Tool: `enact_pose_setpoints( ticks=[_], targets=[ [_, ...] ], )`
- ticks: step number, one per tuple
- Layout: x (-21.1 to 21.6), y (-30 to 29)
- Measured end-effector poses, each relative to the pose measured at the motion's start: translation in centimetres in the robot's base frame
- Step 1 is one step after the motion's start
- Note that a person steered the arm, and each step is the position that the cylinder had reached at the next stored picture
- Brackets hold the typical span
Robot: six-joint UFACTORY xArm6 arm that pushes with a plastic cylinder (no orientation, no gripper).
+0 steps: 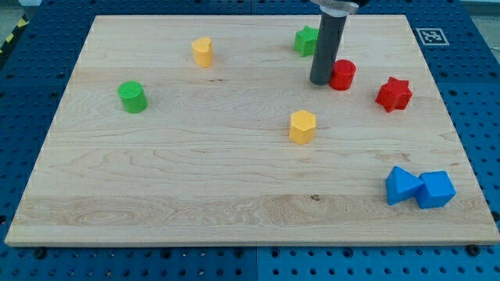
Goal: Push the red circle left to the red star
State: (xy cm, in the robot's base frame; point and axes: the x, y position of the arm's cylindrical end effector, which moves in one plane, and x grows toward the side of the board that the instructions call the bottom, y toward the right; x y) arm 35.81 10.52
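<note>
camera view: my tip [321,82] touches the red circle [342,75] on its left — red star [393,94] near, to the right; no jaws in view, so i can't tell their state.

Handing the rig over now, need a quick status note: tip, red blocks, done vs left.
My tip: down on the wooden board, touching or nearly touching the red circle block on the side toward the view's left.
Red star block: toward the view's right of the circle, slightly lower, clear gap between them.
Done: tip is at the circle.
Left: circle not yet at the star; close that gap.
</note>
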Motion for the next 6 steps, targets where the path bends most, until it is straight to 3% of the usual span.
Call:
enact_pose_setpoints(
  ticks=[3,6],
  targets=[
    [-4.8,-1.0],
    [-4.5,2.4]
  ],
)
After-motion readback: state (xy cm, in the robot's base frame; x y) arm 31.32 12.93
